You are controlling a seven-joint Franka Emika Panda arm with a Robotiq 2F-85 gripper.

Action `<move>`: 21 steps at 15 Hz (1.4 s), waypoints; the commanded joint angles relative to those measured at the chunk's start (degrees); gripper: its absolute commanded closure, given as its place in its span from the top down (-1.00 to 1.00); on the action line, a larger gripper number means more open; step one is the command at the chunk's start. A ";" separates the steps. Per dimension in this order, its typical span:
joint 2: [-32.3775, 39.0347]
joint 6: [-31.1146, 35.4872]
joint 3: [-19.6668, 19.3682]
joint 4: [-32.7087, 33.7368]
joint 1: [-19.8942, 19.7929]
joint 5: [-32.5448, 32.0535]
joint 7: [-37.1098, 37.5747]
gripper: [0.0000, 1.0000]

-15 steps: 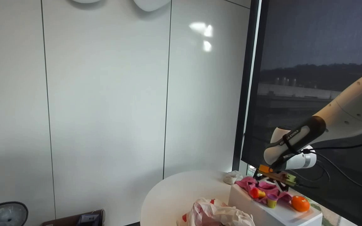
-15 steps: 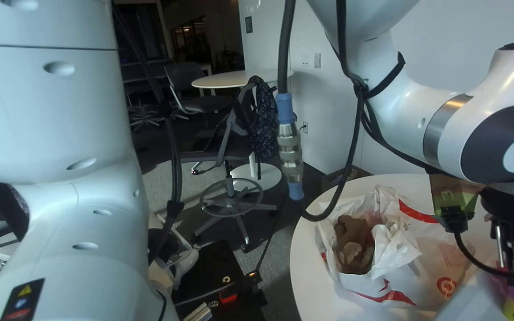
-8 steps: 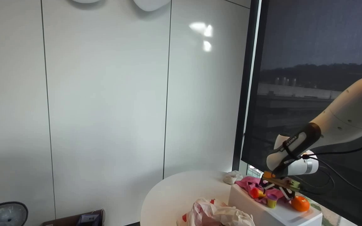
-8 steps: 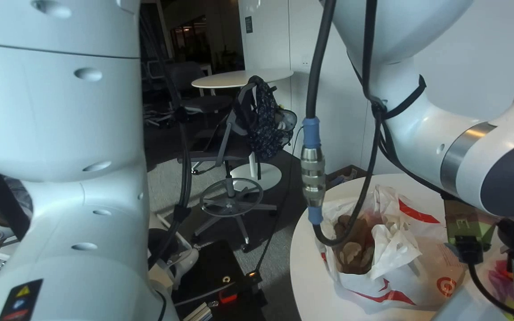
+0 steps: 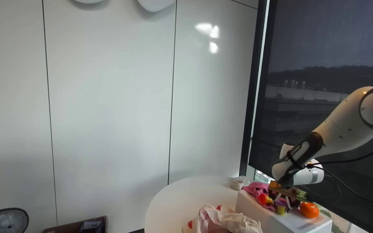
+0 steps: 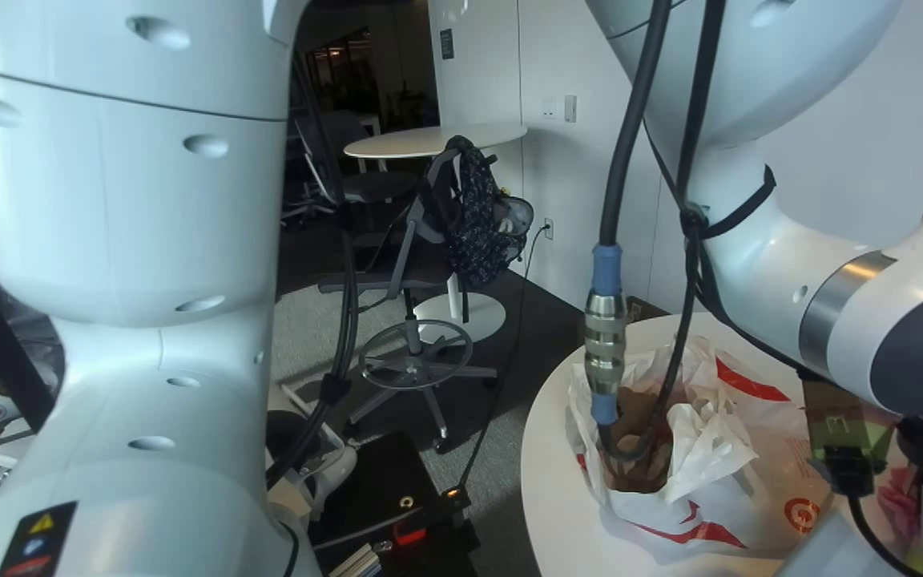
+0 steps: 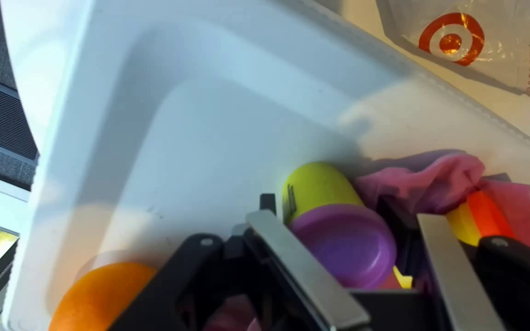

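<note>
A small yellow tub with a purple lid point(image 7: 322, 188) stands on the white box point(image 7: 191, 138), its lid towards the wrist camera. My gripper point(image 7: 329, 209) has come down around it, one finger on each side, jaws part-way together. A narrow gap shows between the tub and the left fingertip point(image 7: 267, 202); whether the right finger touches the tub is unclear. In an exterior view the gripper sits low over the tub point(image 5: 281, 208). Beside the right finger lie a crumpled pink cloth point(image 7: 421, 179) and a yellow tub with a red-orange lid point(image 7: 490, 216).
An orange fruit-like ball point(image 7: 101, 299) rests on the box, close to the gripper's left side. Beside the box, a white plastic bag with red marks point(image 6: 718, 505) lies on the round table point(image 6: 558, 481), something brown inside it. A window borders the box point(image 5: 322, 106).
The arm has come down, and the gripper has moved from above the pink cloth to the purple-lidded tub. Its jaws have drawn closer together around the tub, which has shifted slightly.
</note>
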 commanded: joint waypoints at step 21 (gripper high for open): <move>-20.08 -12.66 18.83 -12.27 11.14 13.35 -23.48 -0.50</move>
